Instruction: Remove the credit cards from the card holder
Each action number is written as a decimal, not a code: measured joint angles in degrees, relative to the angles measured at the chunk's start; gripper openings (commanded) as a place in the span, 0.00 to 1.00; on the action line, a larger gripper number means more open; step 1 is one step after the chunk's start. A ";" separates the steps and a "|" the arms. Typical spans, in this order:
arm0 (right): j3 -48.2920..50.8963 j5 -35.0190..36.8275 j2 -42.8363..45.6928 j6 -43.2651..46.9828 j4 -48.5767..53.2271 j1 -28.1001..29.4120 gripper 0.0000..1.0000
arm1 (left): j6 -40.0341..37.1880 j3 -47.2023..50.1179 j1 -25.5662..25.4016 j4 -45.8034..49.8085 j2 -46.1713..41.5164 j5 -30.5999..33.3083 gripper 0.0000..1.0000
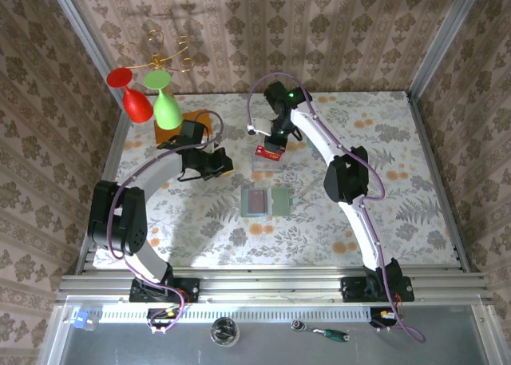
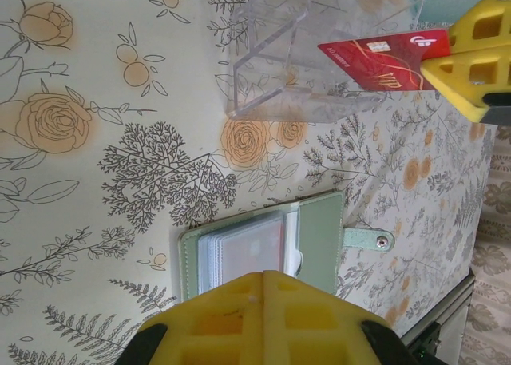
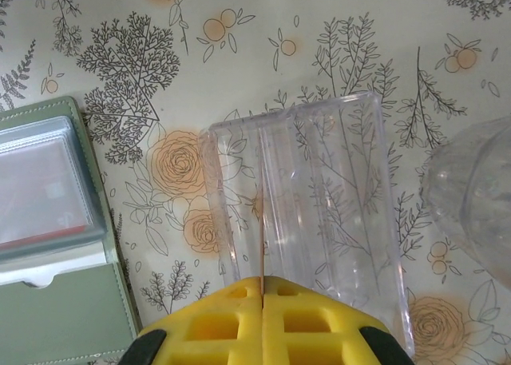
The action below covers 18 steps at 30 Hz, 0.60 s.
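Yellow pads of my right gripper (image 3: pixel 262 295) pinch one red credit card (image 2: pixel 375 57) edge-on above the clear tray (image 3: pixel 319 205). My left gripper (image 2: pixel 263 289), pressed together, hovers near the open card holder (image 2: pixel 319 245). Risk: a tilted release misses the tray.

The pale grey-green two-panel card holder (image 2: pixel 319 237) looked like matt, leather-like material with stitched edges. Its clear plastic sleeves (image 2: pixel 239 257) were glossy, and the small snap stud (image 2: pixel 384 241) on its tab shone like metal. The red rectangular plastic credit card (image 2: pixel 383 57) was smooth and glossy. The clear ribbed plastic tray (image 3: pixel 319 205) gleamed. The right claw (image 3: pixel 262 283) was matt yellow plastic. The floral-printed table (image 2: pixel 96 181) looked matt and smooth.
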<state>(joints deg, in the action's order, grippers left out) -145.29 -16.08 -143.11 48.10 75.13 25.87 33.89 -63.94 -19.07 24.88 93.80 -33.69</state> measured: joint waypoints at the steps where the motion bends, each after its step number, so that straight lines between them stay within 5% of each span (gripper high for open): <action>1: 0.00 -0.31 -0.20 0.09 0.02 0.00 0.00 | 0.02 0.00 0.15 0.00 0.00 0.02 0.05; 18: -0.24 -2.43 -3.69 1.84 3.34 0.81 0.00 | 0.37 1.57 1.75 -0.66 0.59 -1.07 0.05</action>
<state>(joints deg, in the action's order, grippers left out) -145.53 -18.50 -146.80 49.93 78.48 26.68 34.26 -62.37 -17.32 24.23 94.39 -34.76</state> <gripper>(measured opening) 0.065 0.063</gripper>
